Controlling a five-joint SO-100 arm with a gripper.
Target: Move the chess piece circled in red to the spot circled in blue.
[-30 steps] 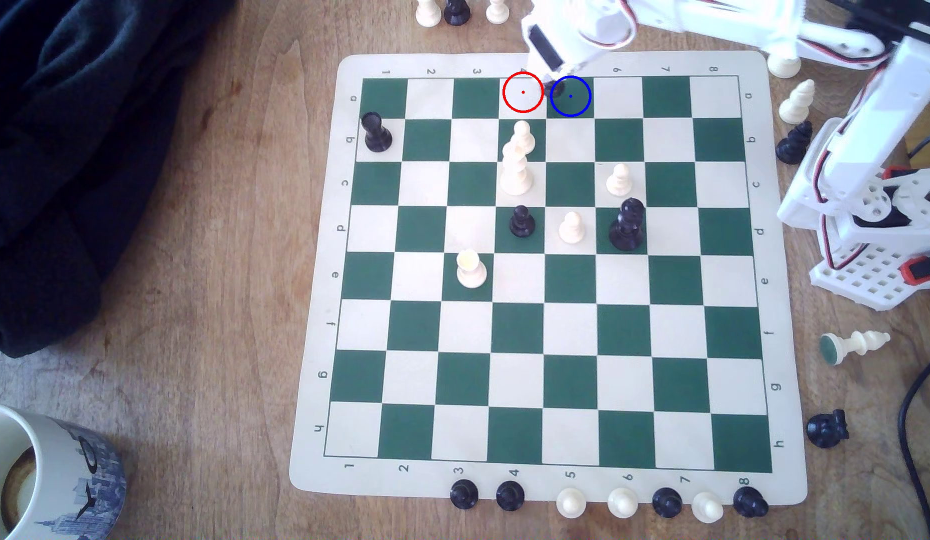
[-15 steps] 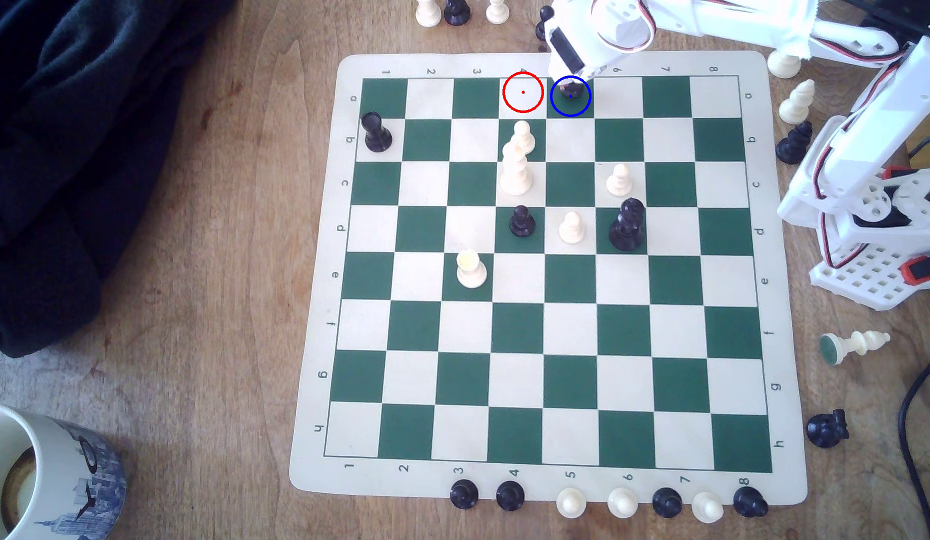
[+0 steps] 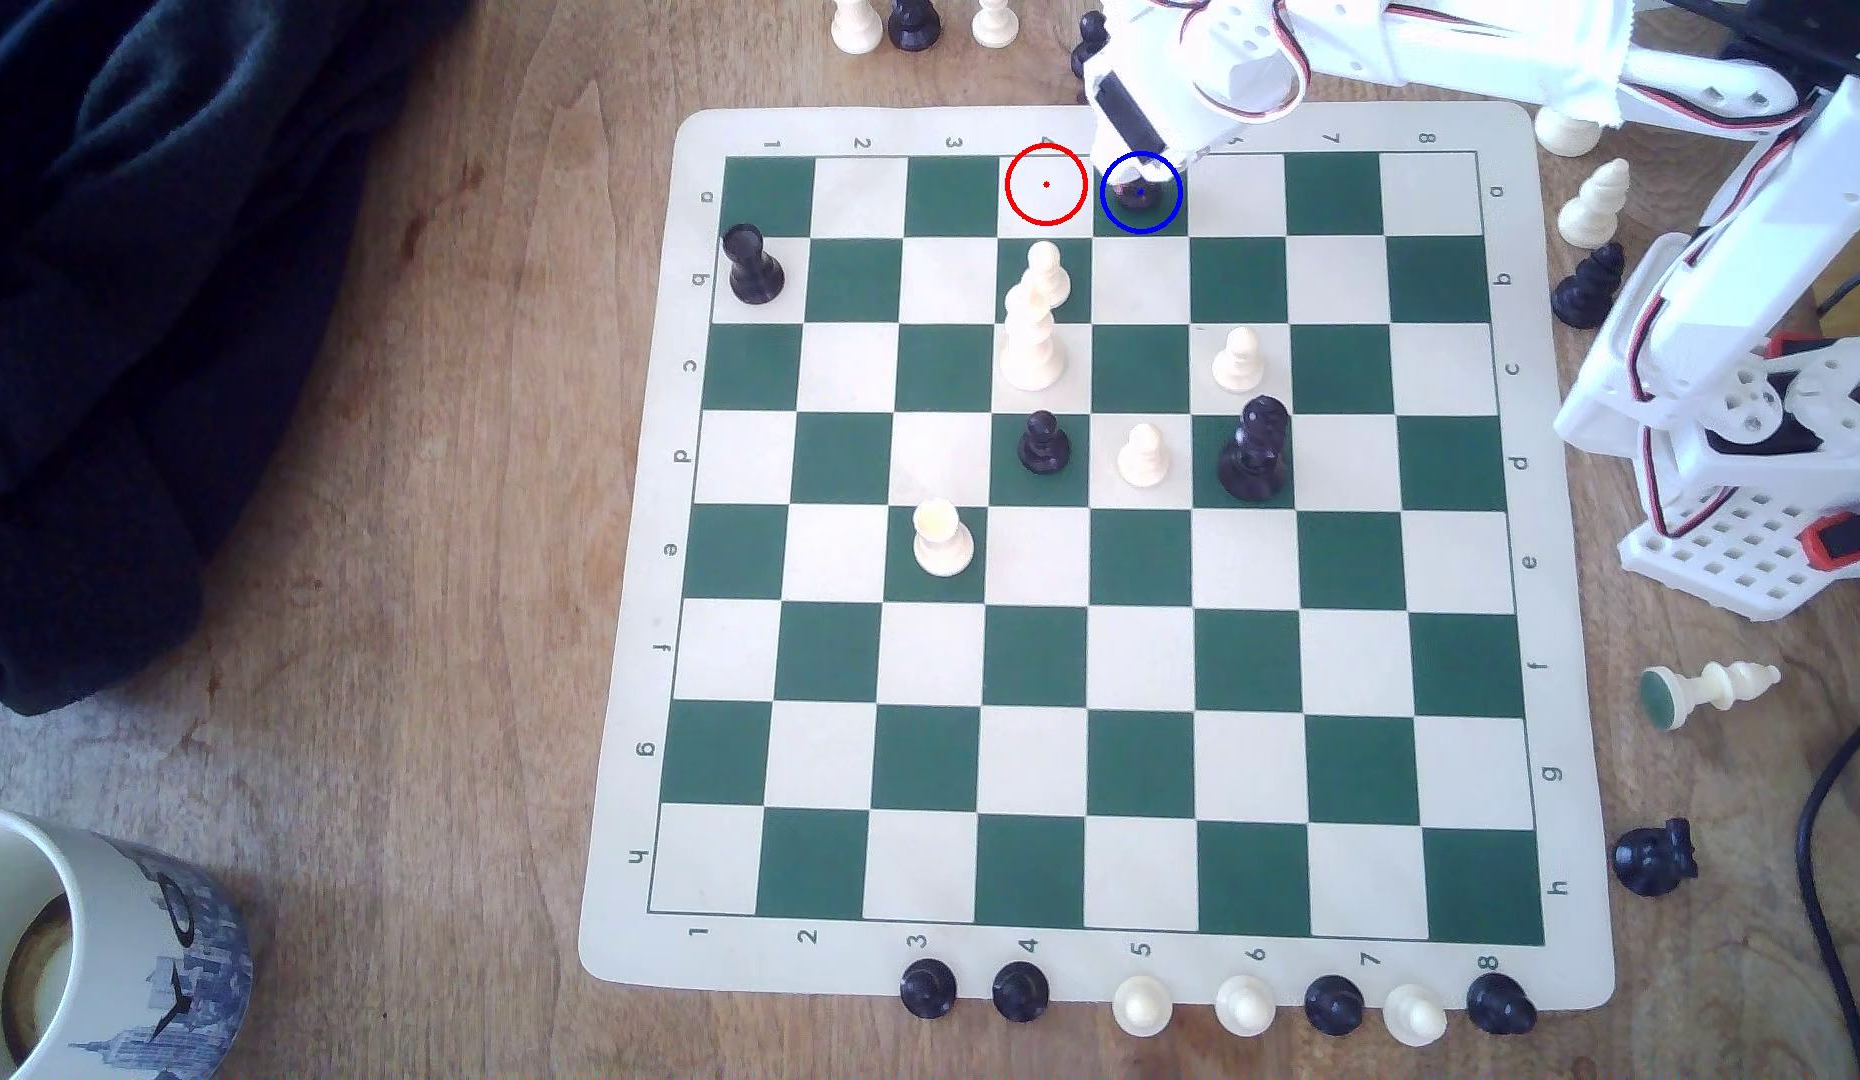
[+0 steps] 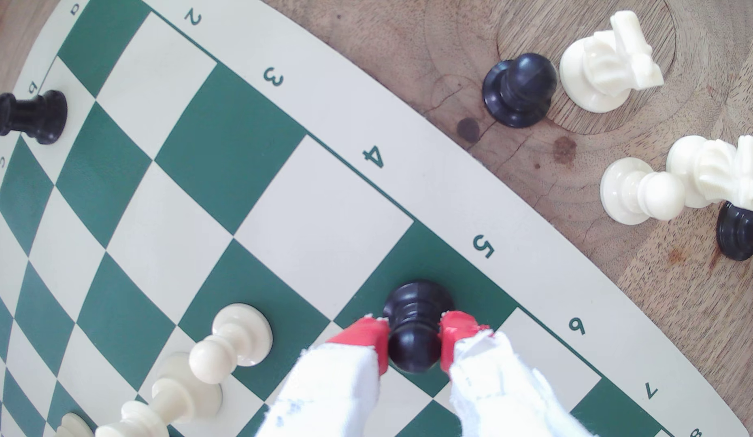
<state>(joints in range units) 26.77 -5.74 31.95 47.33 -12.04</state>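
In the exterior view, the white arm (image 3: 1165, 93) hides most of the black pawn (image 3: 1136, 193). The mug (image 3: 84, 935) and the dark cloth (image 3: 126, 260) are cut off by the picture's edge.

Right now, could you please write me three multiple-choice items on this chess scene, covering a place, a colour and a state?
1. Where does the black pawn stand?
A. On the blue-ringed green square
B. On the red-ringed cream square
C. Off the board

2. What colour are the gripper fingertips?
A. Blue
B. Red
C. Black

3. How is the gripper set?
A. Wide open above the board
B. Holding a white pawn
C. Closed on the black pawn

Answers: A, its base sits inside the blue ring; B, red tips flank the pawn; C, both tips press its head.
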